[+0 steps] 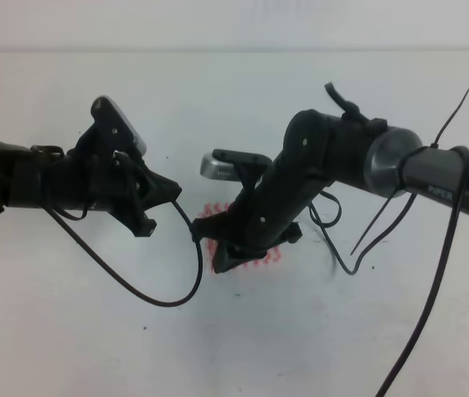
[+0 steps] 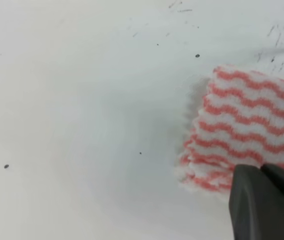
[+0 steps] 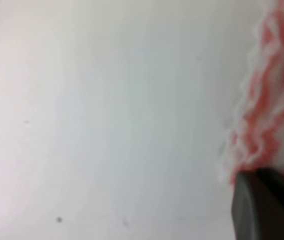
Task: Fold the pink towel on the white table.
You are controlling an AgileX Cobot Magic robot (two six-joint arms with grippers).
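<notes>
- Towel (image 1: 260,258), pink-striped and bunched into layers, is lying mid-worktop (image 1: 69,331), mostly hidden under the right arm.
- Right gripper (image 1: 226,258) is sitting down on the towel; its closure cannot be told.
- Left gripper (image 1: 155,207) is hovering just beside the towel, its state unclear.

black arms (image 1: 300,182), looping black cables (image 1: 135,285)
</notes>
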